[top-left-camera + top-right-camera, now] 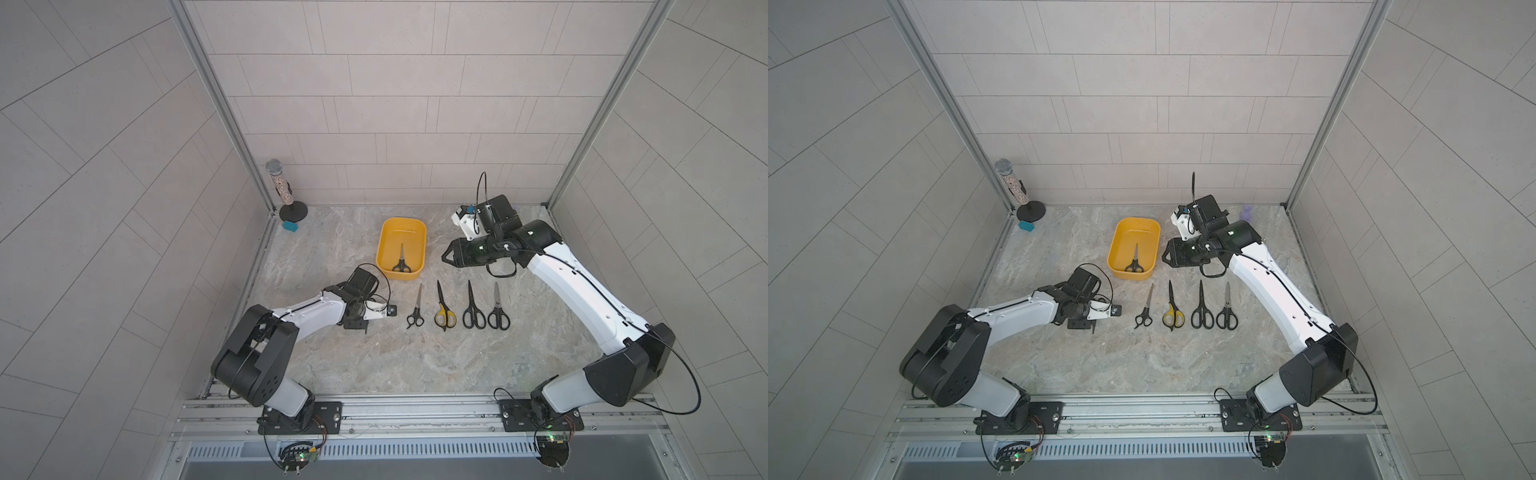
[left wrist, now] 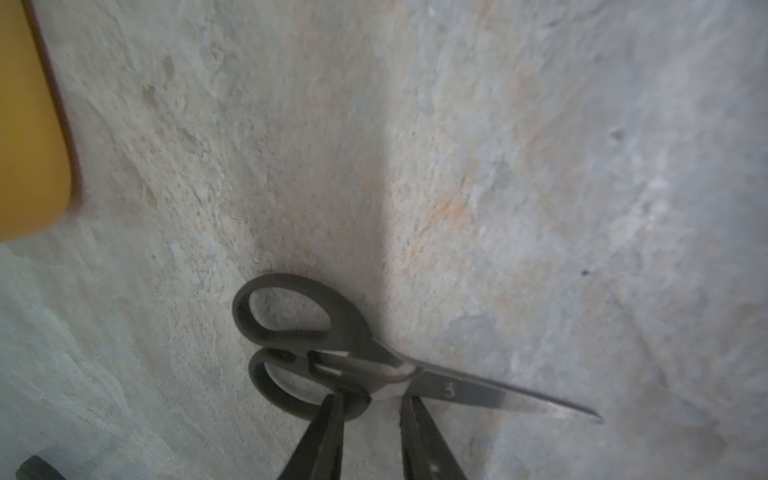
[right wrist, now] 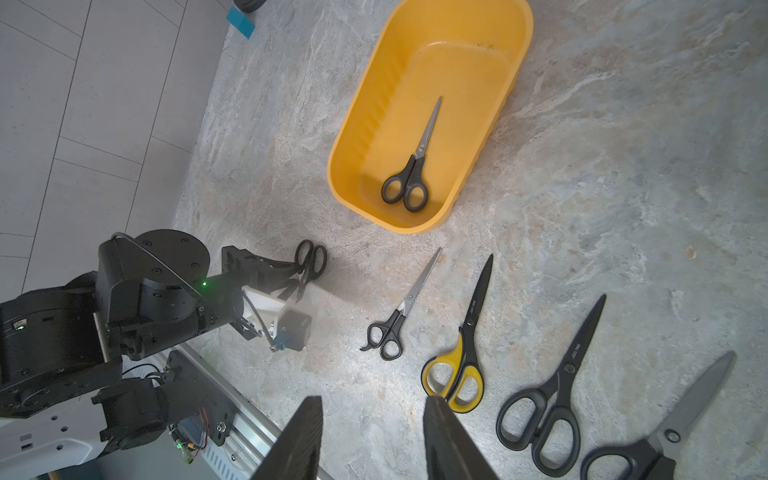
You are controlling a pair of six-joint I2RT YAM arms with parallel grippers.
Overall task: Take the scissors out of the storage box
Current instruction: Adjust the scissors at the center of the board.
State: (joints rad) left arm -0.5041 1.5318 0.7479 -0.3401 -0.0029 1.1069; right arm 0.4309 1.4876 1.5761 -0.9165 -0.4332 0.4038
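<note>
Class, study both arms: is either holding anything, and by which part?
The left gripper holds a pair of black-handled scissors at the neck, where the handles meet the blades. The right gripper holds nothing; its jaws stand apart.

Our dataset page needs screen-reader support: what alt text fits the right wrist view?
One pair of black-handled scissors lies in the yellow storage box. Four more pairs lie in a row outside it, and the left gripper holds a sixth pair nearby.
</note>
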